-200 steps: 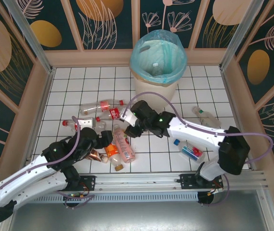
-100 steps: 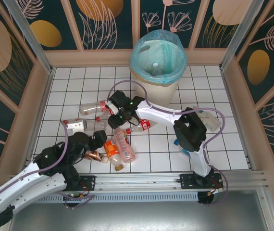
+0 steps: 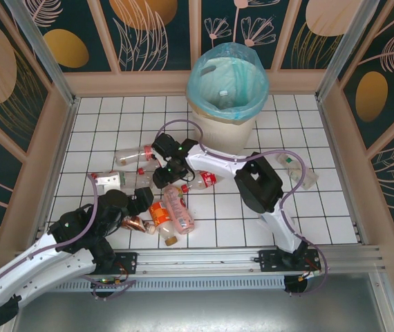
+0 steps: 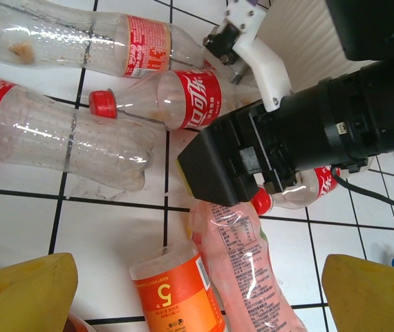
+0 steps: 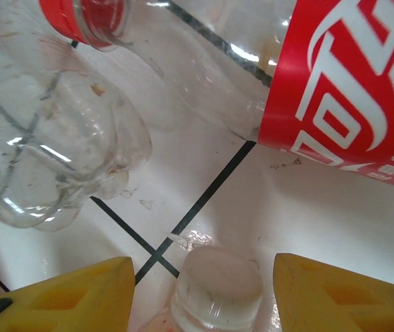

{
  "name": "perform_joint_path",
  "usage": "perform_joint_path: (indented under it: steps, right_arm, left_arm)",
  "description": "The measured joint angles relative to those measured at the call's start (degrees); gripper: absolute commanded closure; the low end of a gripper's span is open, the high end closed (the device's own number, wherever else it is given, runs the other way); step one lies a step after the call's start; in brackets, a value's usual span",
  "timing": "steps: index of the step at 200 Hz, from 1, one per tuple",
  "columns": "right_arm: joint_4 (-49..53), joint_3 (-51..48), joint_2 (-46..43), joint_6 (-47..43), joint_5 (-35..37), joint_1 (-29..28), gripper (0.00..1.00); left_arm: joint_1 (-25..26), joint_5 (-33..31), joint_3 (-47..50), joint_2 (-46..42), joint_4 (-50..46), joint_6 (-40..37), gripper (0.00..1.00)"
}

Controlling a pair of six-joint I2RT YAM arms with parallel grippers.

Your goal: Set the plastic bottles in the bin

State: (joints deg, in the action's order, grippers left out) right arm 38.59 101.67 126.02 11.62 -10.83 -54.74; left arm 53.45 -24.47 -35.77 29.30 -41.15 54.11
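Right pincer [image 5: 211, 280] is down over the pile, yellow fingers [image 5: 66, 290] set apart either side of a pale cap [image 5: 216, 283], with a gap on both sides and nothing gripped yet. I'd call that a neck-end approach: the bottle bodies lie packed together, and the cap is the one part with room around it. Just past it, a red-labelled cola bottle [image 5: 349, 90] and a clear bottle [image 5: 52, 152] lie flat on the tiled bench [image 5: 204, 180]. From above, the right arm stretches across to that cluster. The bin [image 3: 218, 131] stands just beyond it by the back wall, with one bottle [image 3: 222, 95] already down in its liner. Left pincer [image 4: 197, 290] hangs higher beside the action, jaws wide and empty, over the orange bottle [image 4: 173, 294] and the pink bottle [image 4: 242, 270]. It's probably held off so the two arms don't clash. Another bottle [image 3: 297, 169] lies well apart on the right, so most of the job looks undone.
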Motion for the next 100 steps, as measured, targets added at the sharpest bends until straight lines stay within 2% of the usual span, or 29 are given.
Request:
perform_joint_path:
  steps: [46,100]
  right_arm:
    - [1.8,1.2,1.0,0.6,-0.9,0.0,0.47]
    - [2.6,2.3,1.5,0.8,-1.0,0.0,0.59]
  left_arm:
    - [0.0,0.0,0.0,-0.4,0.0,0.0,0.09]
    - [0.0,0.0,0.0,-0.5,0.0,0.0,0.09]
